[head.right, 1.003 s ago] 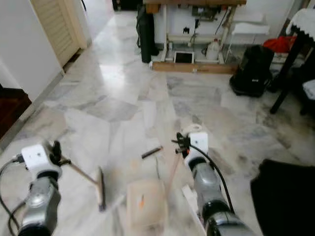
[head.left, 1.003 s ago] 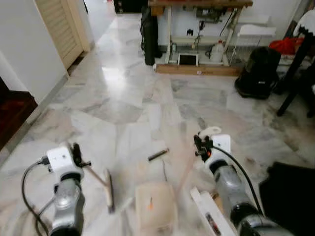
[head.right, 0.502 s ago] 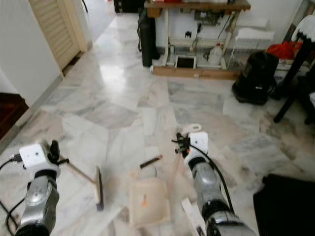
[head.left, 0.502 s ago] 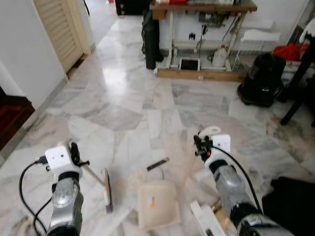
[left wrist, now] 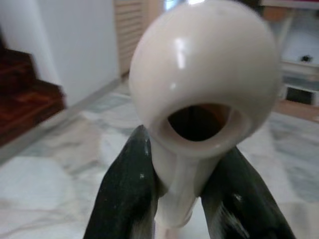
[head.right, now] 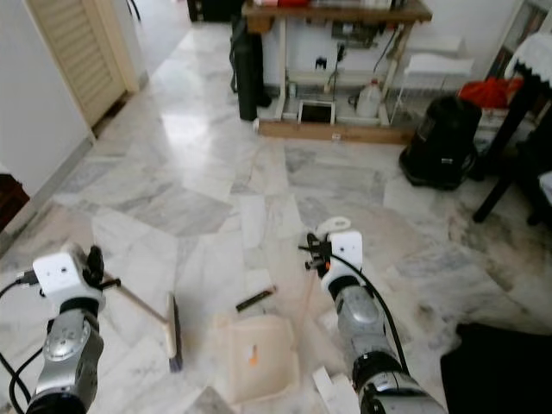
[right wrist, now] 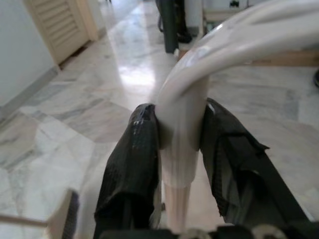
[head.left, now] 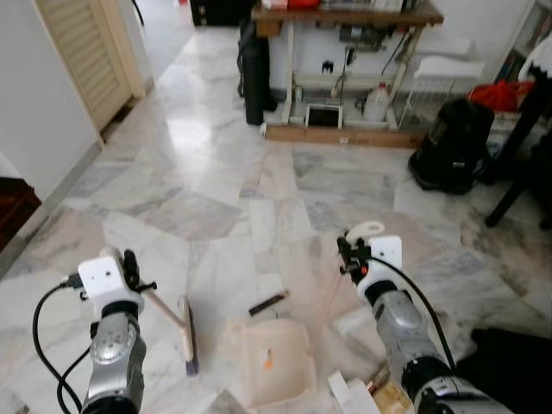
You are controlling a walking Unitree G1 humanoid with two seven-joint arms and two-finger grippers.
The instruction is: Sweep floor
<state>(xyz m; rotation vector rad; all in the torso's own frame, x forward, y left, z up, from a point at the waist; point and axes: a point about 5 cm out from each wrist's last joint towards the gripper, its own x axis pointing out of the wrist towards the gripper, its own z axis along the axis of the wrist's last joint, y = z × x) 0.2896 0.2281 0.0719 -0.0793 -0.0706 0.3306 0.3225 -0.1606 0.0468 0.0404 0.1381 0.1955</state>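
Observation:
My left gripper (head.left: 129, 271) is shut on the cream handle of a short broom (head.left: 164, 306), whose dark-bristled head (head.left: 187, 338) rests on the marble floor. In the left wrist view its black fingers (left wrist: 127, 184) clamp the handle's round, holed end (left wrist: 202, 84). My right gripper (head.left: 349, 257) is shut on the long cream handle (right wrist: 182, 124) of a beige dustpan (head.left: 269, 360) lying flat on the floor between my arms. A small dark stick (head.left: 267, 303) lies just beyond the pan's front edge, to the right of the broom head.
A wooden bench (head.left: 345, 17) with clutter under it stands at the back, beside a tall black object (head.left: 253, 78). A black bag (head.left: 448, 142) and a dark table leg (head.left: 517, 147) are on the right, a louvred door (head.left: 82, 52) on the left. Paper scraps (head.left: 354, 392) lie by my right arm.
The whole picture has shifted as the camera moved. The dark stick now lies closer to the dustpan's front edge. Both grippers keep their hold.

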